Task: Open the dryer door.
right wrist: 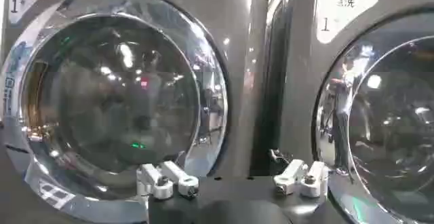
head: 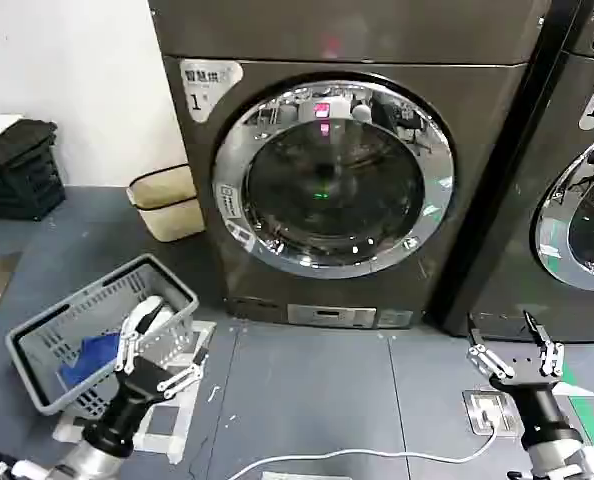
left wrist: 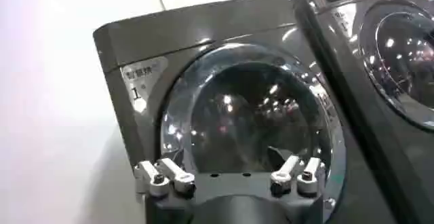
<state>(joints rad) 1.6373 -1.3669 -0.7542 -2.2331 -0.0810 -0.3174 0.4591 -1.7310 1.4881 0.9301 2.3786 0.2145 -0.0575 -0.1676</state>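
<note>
The dryer [head: 357, 180] stands straight ahead with 1 similar machine [head: 577, 170] beside it on the right, making 2 machines. The dryer door [head: 332, 178] sits flush in its front, closed, so the task appears not yet begun. 1 basket [head: 97, 330] rests on the floor at the left. The left gripper [head: 157, 345] and right gripper [head: 515, 350], 2 in all, hang low, well apart from the door, fingers spread and empty.

The dryer [head: 377, 270] stands left of a second machine [head: 567, 200]; a basket [head: 47, 345] sits on the floor before it, leftward.
</note>
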